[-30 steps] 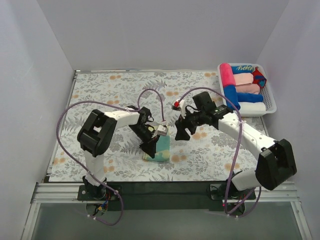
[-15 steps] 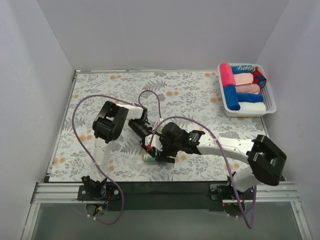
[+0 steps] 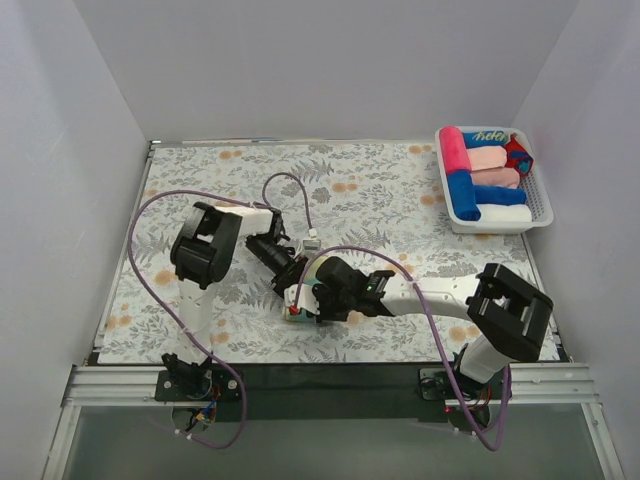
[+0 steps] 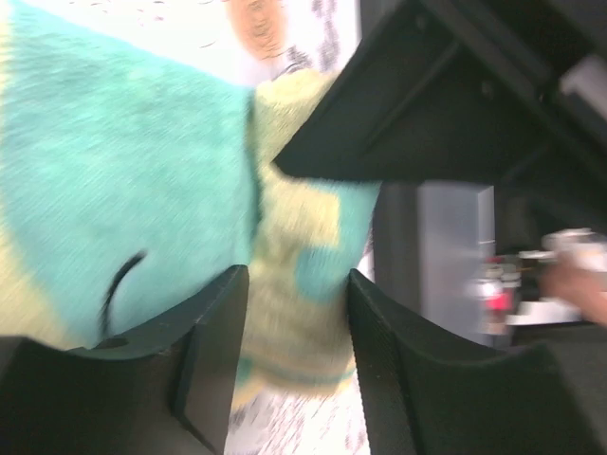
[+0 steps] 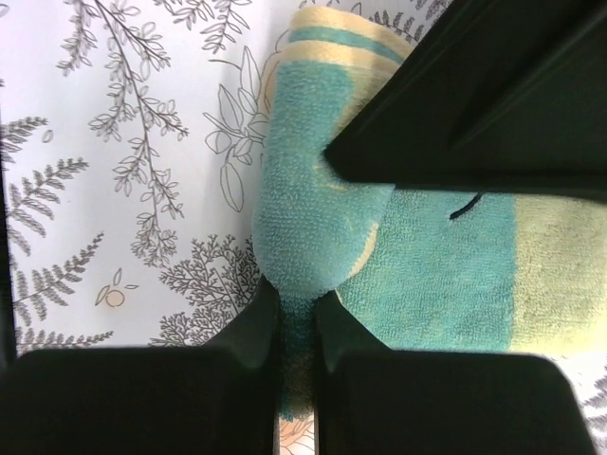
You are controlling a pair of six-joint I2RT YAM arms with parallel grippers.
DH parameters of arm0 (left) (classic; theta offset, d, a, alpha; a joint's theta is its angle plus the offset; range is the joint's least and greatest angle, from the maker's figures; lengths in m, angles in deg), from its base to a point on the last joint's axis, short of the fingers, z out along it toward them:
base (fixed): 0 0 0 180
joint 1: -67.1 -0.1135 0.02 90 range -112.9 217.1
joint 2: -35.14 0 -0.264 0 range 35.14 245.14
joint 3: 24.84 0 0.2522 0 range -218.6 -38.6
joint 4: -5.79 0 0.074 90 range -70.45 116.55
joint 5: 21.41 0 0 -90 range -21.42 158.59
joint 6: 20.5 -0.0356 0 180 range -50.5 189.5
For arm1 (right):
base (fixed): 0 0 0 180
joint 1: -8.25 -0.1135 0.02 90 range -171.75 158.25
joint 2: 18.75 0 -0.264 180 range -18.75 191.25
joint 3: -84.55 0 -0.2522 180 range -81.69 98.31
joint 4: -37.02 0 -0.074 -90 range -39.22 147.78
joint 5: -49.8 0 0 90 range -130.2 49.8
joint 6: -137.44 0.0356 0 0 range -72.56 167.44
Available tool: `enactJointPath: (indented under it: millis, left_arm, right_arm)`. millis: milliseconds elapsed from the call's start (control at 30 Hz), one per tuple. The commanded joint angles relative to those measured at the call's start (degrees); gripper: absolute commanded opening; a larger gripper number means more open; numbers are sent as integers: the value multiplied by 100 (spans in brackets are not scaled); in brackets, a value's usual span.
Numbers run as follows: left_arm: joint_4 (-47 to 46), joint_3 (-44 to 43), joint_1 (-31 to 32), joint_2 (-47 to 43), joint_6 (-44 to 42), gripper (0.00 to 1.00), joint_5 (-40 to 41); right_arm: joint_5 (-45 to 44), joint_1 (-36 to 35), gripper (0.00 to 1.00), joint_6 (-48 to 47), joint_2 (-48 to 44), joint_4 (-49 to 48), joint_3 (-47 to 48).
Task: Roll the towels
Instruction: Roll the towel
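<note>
A pale yellow towel with a teal patch (image 3: 300, 305) lies partly rolled near the table's front centre, mostly covered by both grippers. In the right wrist view the towel (image 5: 436, 265) bulges up in a teal fold, and my right gripper (image 5: 298, 327) is shut on that fold. My right gripper (image 3: 313, 302) reaches it from the right. My left gripper (image 3: 296, 284) comes in from the left. Its fingers (image 4: 213, 351) stand apart, and the towel's (image 4: 123, 171) yellow end lies blurred between them. A rolled royal blue towel (image 3: 462, 192) lies in the basket.
A white basket (image 3: 545, 215) at the back right holds several rolled towels, pink, peach, white and blue. The table wears a leaf-patterned cloth (image 3: 220, 170). Grey walls close in on the left, back and right. A purple cable (image 3: 150, 215) loops beside the left arm.
The right arm swung in from the table's middle to the towel and shut on a fold. The left gripper, shut on the towel before, has opened its jaws and shifted slightly left.
</note>
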Motion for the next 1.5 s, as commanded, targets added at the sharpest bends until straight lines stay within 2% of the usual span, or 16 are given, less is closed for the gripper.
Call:
enactJointPath:
  millis: [0,133,233,333,367,400,500,600,733,933,1133,1300,1400,1433,1467]
  left_arm:
    - [-1067,131,-407,-938,-230,44,585]
    - [-1506,500,-1003,-2237,111,47,506]
    - [-2217,1062,-1460,-2951,402,50,655]
    - [-2877,1817,-1542,-4136,474,51,1076]
    - [-3200,2071,-1524,-4818,439,53,1147]
    - [-3360,2309,-1507,-5234,412,61,1208]
    - [-3625,3162,-1288,-6471,-51,67,1550]
    - [-3669,3865,-831,-7187,-500,68,2104]
    - [-4099,4534,414,-8276,-494,69,2904]
    - [-5144,5185,1795,-8139,-292,69,3950]
    - [-5918,5212,3035,-7225,77,65,4626]
    - [-6656,5405,3424,-6357,359,61,5075]
    - [-6886,5405,3433,-5960,525,47,5304]
    - [-6869,5379,3433,-5759,552,35,5339]
    - [-6816,5318,3433,-5696,605,29,5392]
  right_arm:
    - [1021,194,1,214,11,945,26]
    - [1917,441,1,521,231,1570,272]
    - [2357,626,1,671,512,1878,562]
    - [2997,942,1,724,1003,2334,1080]
    - [3183,1030,1,733,1153,2623,1212]
    - [3385,1213,1,724,1502,2765,1535]
    - [4089,1530,1,707,2136,3240,1933]
    - [4529,1707,1,689,2611,3486,2285]
    - [4986,1821,1,557,3166,3785,2601]
    - [5259,1971,1,302,4036,4321,3085]
    - [5505,2191,1,118,4371,4568,3261]
    - [5506,2253,1,30,4485,4586,3296]
    - [5497,2261,1,3,4451,4603,3296]
    - [5445,2253,1,-14,4424,4629,3296]
    - [5409,2261,1,-49,4372,4638,3279]
